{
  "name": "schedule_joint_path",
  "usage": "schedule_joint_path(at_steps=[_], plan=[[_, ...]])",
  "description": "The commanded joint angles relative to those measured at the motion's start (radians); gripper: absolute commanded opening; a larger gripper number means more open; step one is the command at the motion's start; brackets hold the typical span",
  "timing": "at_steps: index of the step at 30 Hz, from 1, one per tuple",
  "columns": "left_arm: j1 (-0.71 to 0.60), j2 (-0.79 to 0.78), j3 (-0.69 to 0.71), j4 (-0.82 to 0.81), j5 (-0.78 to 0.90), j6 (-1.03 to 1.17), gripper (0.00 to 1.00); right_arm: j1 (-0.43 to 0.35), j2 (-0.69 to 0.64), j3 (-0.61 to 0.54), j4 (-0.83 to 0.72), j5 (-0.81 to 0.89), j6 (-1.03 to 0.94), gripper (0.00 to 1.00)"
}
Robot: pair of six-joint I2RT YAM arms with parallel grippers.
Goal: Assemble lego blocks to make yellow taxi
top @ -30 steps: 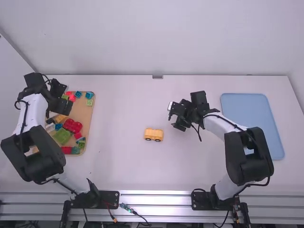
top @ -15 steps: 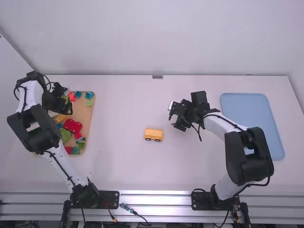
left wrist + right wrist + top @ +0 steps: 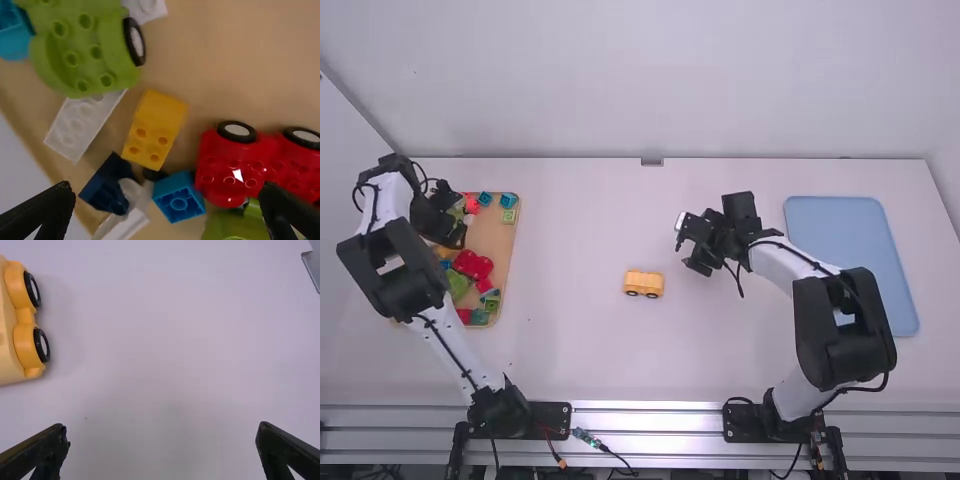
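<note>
**Open left gripper (image 3: pixel 452 220) over the toy blocks, yellow wheeled car piece (image 3: pixel 643 283) on the open table (image 3: pixel 570 350)**

At the far left, the left gripper hangs over the tan, round-cornered tray (image 3: pixel 507 250). Its fingers are spread wide and hold nothing. Beneath them, in the left wrist view, a short yellow plastic block (image 3: pixel 156 125) with round studs lies between a white studded block (image 3: pixel 82 122) and a red piece with black-tyred wheels (image 3: pixel 240 167). The white block touches a lime-green studded piece (image 3: pixel 82 55) with a wheel. A small teal block (image 3: pixel 178 197) touches the red piece, and a dark blue block (image 3: pixel 107 185) lies near the teal one.

Along the tray's far end are a small bright red block (image 3: pixel 472 204) and a light blue block (image 3: pixel 508 200).

To the right of the tray and well apart from it, the yellow wheeled car piece sits on the table, two black-tyred wheels on the side nearer the arm bases.

Next comes the right gripper (image 3: pixel 687 248), near the car piece but apart from it. Its fingers are parted widely, with no block between them.

At the far right lies a flat, pale blue rectangular tray (image 3: pixel 850 250) with rounded corners, partly behind the right arm (image 3: pixel 835 310).
</note>
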Motion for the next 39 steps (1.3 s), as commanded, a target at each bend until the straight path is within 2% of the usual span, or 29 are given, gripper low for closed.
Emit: schedule_joint_path(at_steps=[1, 6, 8, 15, 18, 27, 35, 39], plan=[[0.003, 0.010, -0.021, -0.009, 0.045, 0.116, 0.93, -0.004, -0.022, 0.000, -0.004, -0.003, 0.016, 0.99], [0.004, 0.010, -0.040, 0.010, 0.035, 0.193, 0.78, -0.004, -0.022, 0.000, 0.015, 0.013, 0.083, 0.99], [0.014, 0.010, -0.048, 0.040, 0.037, 0.193, 0.76, -0.004, -0.022, 0.000, 0.023, 0.033, 0.117, 0.99], [0.044, 0.010, -0.048, 0.062, 0.047, 0.210, 0.82, -0.004, -0.022, 0.000, 0.018, 0.037, 0.119, 0.99], [0.061, 0.010, -0.048, 0.045, 0.106, 0.277, 0.86, -0.004, -0.022, 0.000, 0.015, 0.029, 0.119, 0.99], [0.102, 0.010, -0.054, 0.013, 0.259, 0.441, 0.87, -0.004, -0.022, 0.000, 0.015, 0.015, 0.119, 0.99], [0.101, 0.010, -0.174, 0.192, 0.222, 0.429, 0.81, -0.003, -0.022, 0.000, 0.015, 0.015, 0.119, 0.99], [0.101, 0.010, -0.239, 0.268, 0.245, 0.429, 0.73, -0.003, -0.022, 0.000, 0.015, 0.015, 0.119, 0.99]])
